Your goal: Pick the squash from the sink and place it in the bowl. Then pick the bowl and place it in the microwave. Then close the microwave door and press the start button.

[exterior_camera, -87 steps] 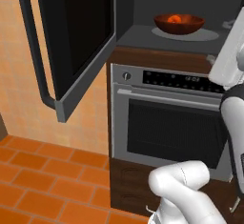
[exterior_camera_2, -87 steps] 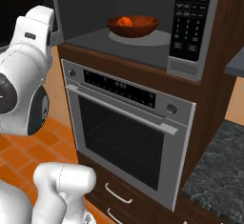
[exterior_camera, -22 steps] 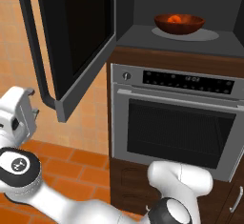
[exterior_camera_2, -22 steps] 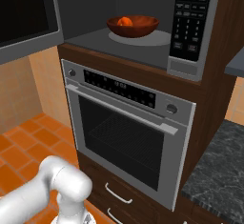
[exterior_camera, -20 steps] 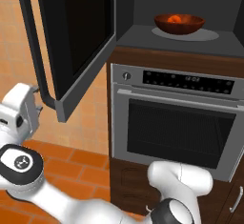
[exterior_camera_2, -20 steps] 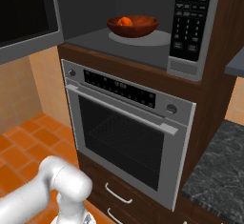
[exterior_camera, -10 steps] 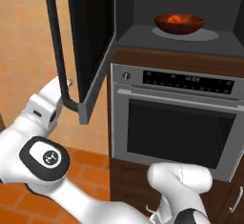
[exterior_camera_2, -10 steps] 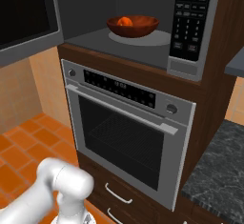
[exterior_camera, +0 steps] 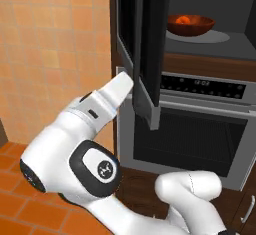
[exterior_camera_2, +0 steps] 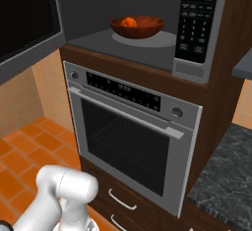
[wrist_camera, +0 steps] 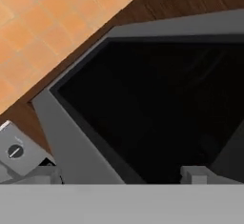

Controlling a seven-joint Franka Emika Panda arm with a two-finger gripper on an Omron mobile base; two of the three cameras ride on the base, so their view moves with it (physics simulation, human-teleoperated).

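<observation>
Where the arm (exterior_camera: 75,154) rises from the base in the left base view, its white forearm reaches up and to the right, ending just behind the lower edge of the microwave door (exterior_camera: 147,44); the fingers themselves are hidden behind that panel. Seen from the hand view, the gripper (wrist_camera: 121,174) has its two tips spread wide apart with nothing between them, pointing at the black face and grey edge of the door close ahead. The door stands partly swung, nearly edge-on in the left base view, and shows as a dark panel with grey trim at the upper left of the right base view. Below the cavity sits the steel oven (exterior_camera_2: 133,141) with its display strip and glass front. Farther back, inside the microwave (exterior_camera_2: 123,14), the reddish-brown bowl (exterior_camera_2: 137,26) rests on the round turntable with the orange squash (exterior_camera_2: 129,22) lying in it. To the right of the cavity is the keypad panel (exterior_camera_2: 197,23)
</observation>
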